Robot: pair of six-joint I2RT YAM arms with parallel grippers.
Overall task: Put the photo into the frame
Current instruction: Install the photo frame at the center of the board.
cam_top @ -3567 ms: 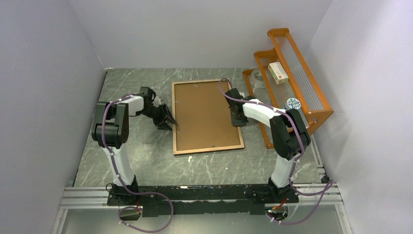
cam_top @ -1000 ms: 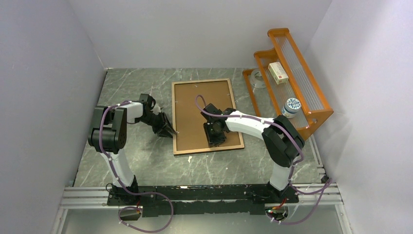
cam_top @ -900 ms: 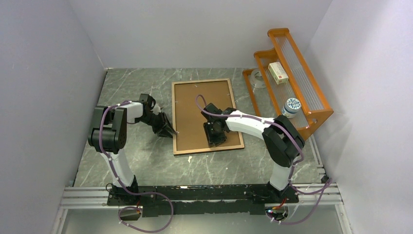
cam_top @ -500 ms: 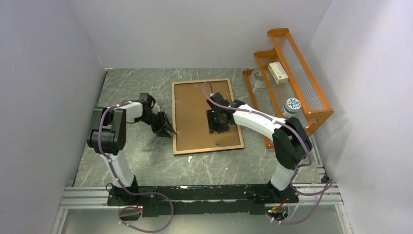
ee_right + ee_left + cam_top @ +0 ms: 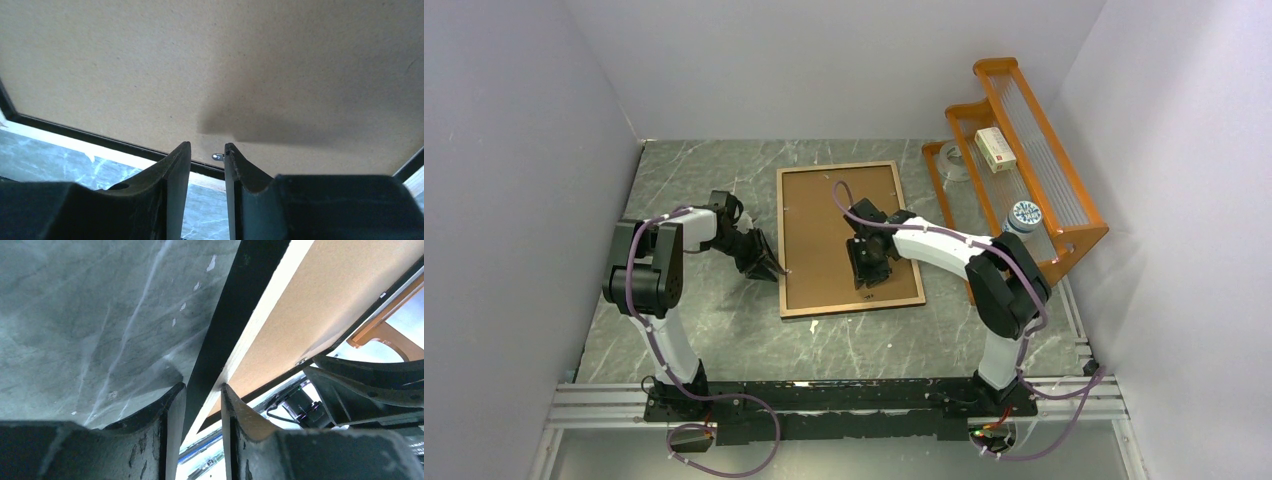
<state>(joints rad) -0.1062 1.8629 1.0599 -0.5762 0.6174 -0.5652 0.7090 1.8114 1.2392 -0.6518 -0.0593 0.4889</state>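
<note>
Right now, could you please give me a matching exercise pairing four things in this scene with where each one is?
1 frame
2 orange rack
3 left gripper
4 right gripper

A at the frame's left edge
B above the brown backing board
C lying back-up on the table
D along the table's right side

Pairs: 1-C, 2-D, 3-A, 4-B

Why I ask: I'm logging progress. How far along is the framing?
The backing board sits in the back-up frame; no photo shows, so whether it's inside is unclear. The left claw straddles the frame's left rim; right claw hovers open by a metal tab. Remaining: likely securing tabs.
</note>
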